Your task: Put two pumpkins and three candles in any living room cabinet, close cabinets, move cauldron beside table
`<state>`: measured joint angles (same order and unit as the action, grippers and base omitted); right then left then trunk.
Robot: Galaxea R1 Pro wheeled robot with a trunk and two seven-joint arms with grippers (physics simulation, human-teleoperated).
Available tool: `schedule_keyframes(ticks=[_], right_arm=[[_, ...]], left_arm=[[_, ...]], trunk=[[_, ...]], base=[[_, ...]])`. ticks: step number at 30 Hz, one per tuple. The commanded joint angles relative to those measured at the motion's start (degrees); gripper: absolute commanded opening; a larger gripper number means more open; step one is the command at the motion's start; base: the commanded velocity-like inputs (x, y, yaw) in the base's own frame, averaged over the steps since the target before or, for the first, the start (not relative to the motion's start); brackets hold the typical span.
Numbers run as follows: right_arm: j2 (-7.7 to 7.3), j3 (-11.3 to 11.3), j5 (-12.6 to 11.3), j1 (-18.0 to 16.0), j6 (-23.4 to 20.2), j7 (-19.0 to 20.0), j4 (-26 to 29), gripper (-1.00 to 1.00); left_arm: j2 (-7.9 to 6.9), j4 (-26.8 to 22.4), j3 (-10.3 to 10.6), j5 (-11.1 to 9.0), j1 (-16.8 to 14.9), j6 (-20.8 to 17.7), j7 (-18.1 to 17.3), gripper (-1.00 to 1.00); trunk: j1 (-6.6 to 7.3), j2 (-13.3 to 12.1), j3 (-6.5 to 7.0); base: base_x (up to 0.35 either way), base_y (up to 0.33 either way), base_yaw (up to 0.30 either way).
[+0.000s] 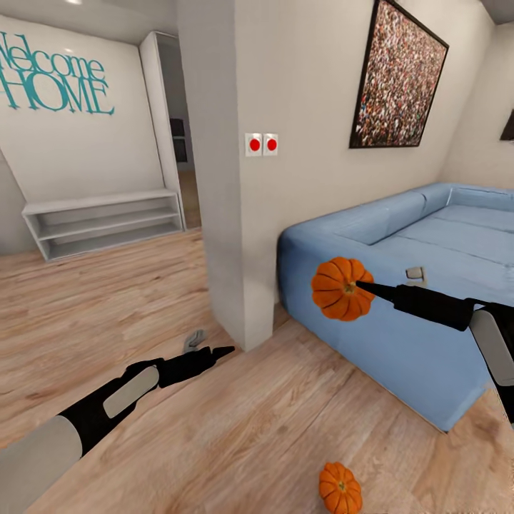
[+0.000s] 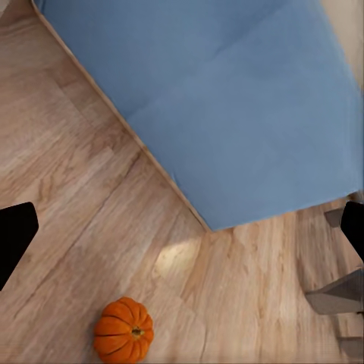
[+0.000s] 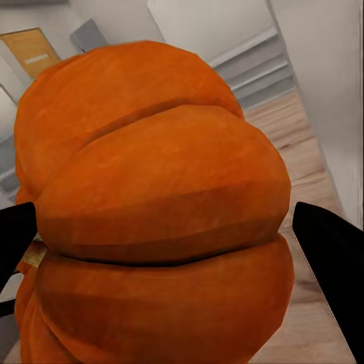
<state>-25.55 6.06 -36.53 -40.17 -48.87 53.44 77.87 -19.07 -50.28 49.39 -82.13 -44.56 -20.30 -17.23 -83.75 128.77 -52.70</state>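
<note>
My right gripper (image 1: 360,287) is shut on one orange ribbed pumpkin (image 1: 341,289), holding it in the air in front of the blue sofa. In the right wrist view this pumpkin (image 3: 159,227) bulges between the two black fingers (image 3: 334,265). A second pumpkin (image 1: 340,487) sits upright on the wood floor near my base, off the sofa's corner. My left gripper (image 1: 214,353) hangs open and empty above the floor, and its wrist view looks down on that pumpkin (image 2: 123,331). The candles, cabinet, cauldron and table are out of view.
A blue sofa (image 1: 428,285) takes up the right side, its corner (image 2: 227,114) close to the floor pumpkin. A white wall column (image 1: 228,214) with two red switches stands ahead. A low white shelf unit (image 1: 107,221) lines the far left wall. Open wood floor (image 1: 107,300) stretches left.
</note>
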Motion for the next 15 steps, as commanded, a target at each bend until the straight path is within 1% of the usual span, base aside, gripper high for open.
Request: schedule_keyframes(ticks=[1,12,15], right_arm=[[-0.01,0.0,0.0,0.0,0.0,0.0,0.0,-1.0],[-0.2,0.1,-0.1,0.0,-0.1,0.1,0.0,-1.0],[-0.27,0.2,0.0,0.2,-1.3,0.1,0.0,-1.0]], left_arm=[[0.0,0.0,0.0,0.0,0.0,0.0,0.0,1.0],[0.0,-0.1,0.2,0.1,0.0,0.0,0.0,1.0],[0.0,-0.1,0.2,0.1,0.0,0.0,0.0,1.0]], trunk=[[0.0,0.0,0.06],[0.0,0.0,0.73],[0.0,0.0,0.91]], base=[[0.003,0.004,-0.191],[0.0,0.0,-0.192],[0.0,0.0,-0.195]])
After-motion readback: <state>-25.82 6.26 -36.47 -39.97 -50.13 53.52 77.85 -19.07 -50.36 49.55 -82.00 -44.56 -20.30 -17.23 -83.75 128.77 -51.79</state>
